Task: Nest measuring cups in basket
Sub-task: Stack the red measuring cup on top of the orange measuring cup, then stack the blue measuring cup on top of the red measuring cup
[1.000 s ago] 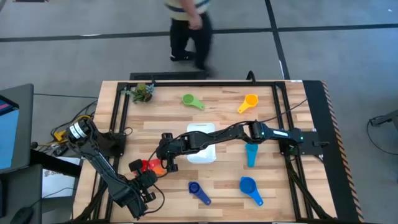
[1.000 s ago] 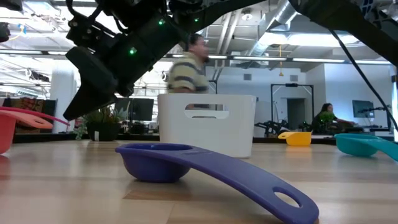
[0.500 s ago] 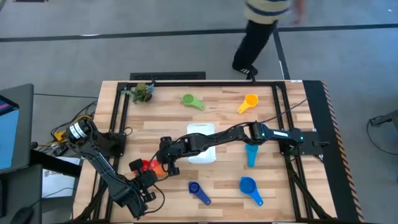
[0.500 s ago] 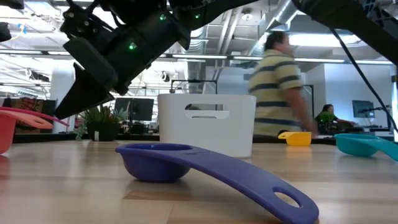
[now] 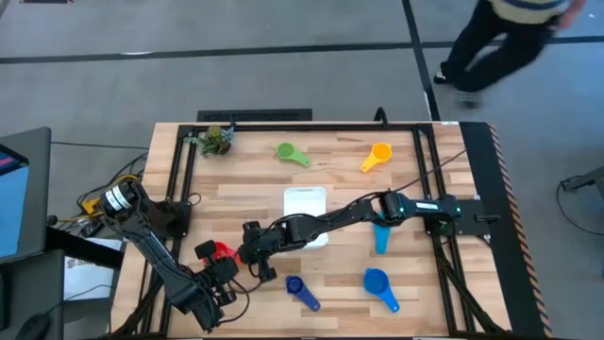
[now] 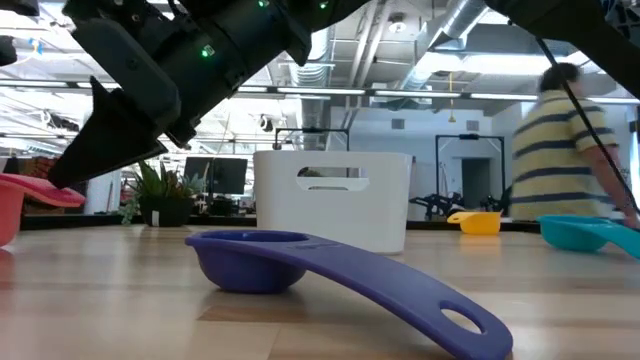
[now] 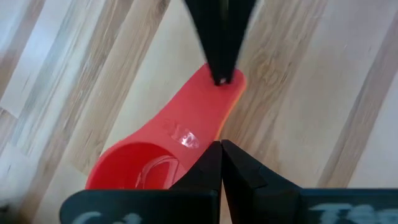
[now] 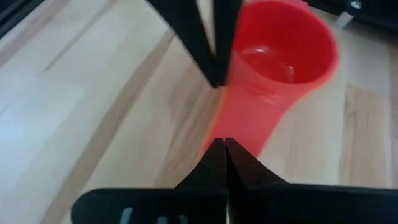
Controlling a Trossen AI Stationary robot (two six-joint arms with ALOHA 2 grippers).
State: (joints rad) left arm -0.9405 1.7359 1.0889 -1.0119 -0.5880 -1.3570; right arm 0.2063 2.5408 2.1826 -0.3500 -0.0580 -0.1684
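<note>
The red measuring cup (image 5: 223, 251) stands on the table's near left part; an orange edge (image 7: 234, 106) shows under its handle. My left gripper (image 7: 221, 147) is shut over the handle where it joins the bowl. My right gripper (image 8: 224, 144), reaching across from the right, is shut at the handle's free end. The white basket (image 5: 304, 200) stands mid-table, partly under the right arm. Green (image 5: 291, 153), yellow-orange (image 5: 376, 156), teal (image 5: 380, 238), blue (image 5: 379, 286) and dark blue (image 5: 300, 289) cups lie on the table. My left gripper has its shut fingertips on the red handle's root (image 7: 205, 134), beside the bowl, coming from the table's left over the bowl. Whether it presses or only touches cannot be told. My right gripper sets its shut fingertips on the handle's free end (image 8: 239, 134), slanting down from the right; the cup stands upright.
A leafy green clump (image 5: 217, 140) sits at the far left corner. A black frame (image 5: 179, 179) rims the table. The dark blue cup (image 6: 300, 262) lies close to the near edge. A person (image 5: 505, 38) walks on the floor beyond the far right corner.
My right gripper has moved toward the table's near edge, onto the red cup's handle, and now covers the orange cup seen beside the red one before. The person has walked from left to right behind the table.
</note>
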